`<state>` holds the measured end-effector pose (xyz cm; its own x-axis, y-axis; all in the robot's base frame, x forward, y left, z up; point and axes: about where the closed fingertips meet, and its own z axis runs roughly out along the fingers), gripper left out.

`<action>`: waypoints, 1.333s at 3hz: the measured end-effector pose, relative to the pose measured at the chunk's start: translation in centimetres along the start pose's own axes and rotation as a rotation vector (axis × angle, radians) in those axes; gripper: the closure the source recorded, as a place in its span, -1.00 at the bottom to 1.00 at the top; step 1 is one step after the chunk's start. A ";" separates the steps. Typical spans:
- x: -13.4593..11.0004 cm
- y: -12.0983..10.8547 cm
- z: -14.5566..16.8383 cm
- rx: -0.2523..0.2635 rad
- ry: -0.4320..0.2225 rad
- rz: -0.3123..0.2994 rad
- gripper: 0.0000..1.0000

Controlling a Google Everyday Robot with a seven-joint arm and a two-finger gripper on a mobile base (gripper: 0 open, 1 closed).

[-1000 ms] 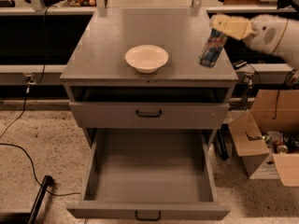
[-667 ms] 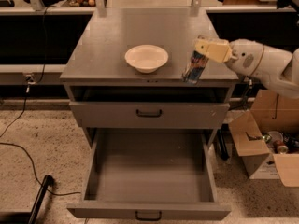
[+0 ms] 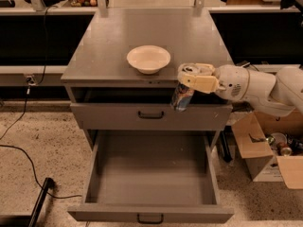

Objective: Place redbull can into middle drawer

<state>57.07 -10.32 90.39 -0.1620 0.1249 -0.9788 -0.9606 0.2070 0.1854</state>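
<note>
Cabinet top (image 3: 142, 32) carries bowl (image 3: 148, 58); gripper (image 3: 193, 77) grips redbull can (image 3: 181, 99), partly hiding it, above open middle drawer (image 3: 151, 174).

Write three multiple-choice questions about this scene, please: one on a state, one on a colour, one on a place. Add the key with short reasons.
1. In what state is the bottom drawer?
A. pulled open
B. shut
C. taken out

2. What colour is the bowl?
A. red
B. black
C. cream-white

3. Where is the can?
A. inside the bowl
B. in the gripper, in front of the cabinet
C. inside the bottom drawer

Key:
1 A, its bare inside shows.
2 C, the bowl on the cabinet looks pale cream.
3 B, the gripper is closed on the can's top, and the can hangs before the upper drawer.
</note>
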 end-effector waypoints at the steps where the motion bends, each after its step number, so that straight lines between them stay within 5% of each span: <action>1: 0.0 0.0 0.0 0.000 0.001 0.000 1.00; 2: 3.4 0.0 1.5 -0.020 0.118 -0.068 1.00; 3: 12.1 0.9 0.5 -0.089 0.310 -0.161 1.00; 4: 18.0 1.2 -2.0 -0.122 0.390 -0.228 1.00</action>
<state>52.60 -9.73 72.82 0.0061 -0.2898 -0.9571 -0.9973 0.0684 -0.0271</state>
